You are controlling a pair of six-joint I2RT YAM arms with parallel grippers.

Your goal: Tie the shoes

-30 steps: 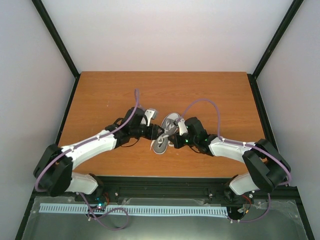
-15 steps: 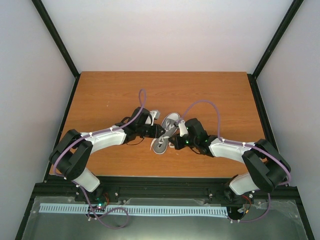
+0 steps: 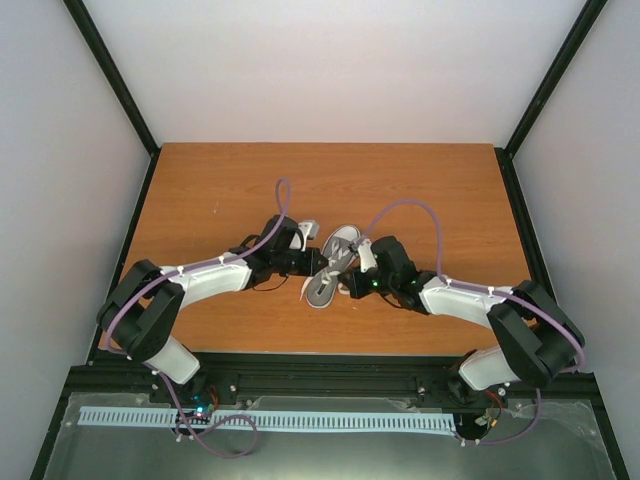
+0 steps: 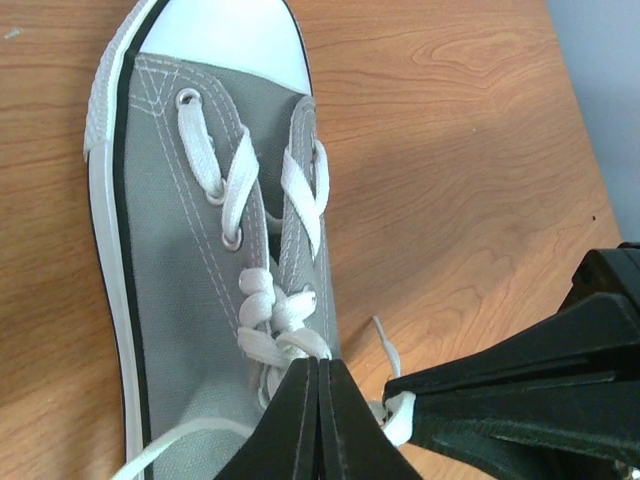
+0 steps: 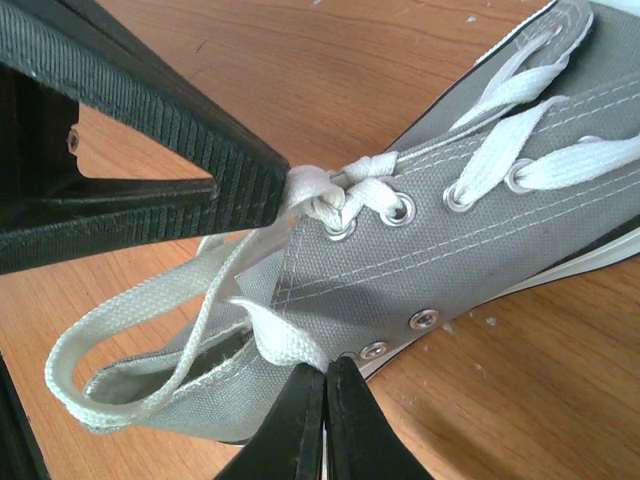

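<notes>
From above, the grey sneaker (image 3: 340, 243) lay at the middle of the worktop (image 3: 420, 190), somewhat nearer its near edge, with the left pincer (image 3: 322, 262) and right pincer (image 3: 343, 277) meeting over it.

At the left wrist, the left pincer's jaws were pressed together on the white laces (image 4: 240, 190) beside the knot.

At the right wrist, the right pincer's jaws pinched a lace strand at the sneaker's side.

Overhead camera looks down; both wrist cameras closely share the sneaker laces (image 4: 258, 300).
</notes>
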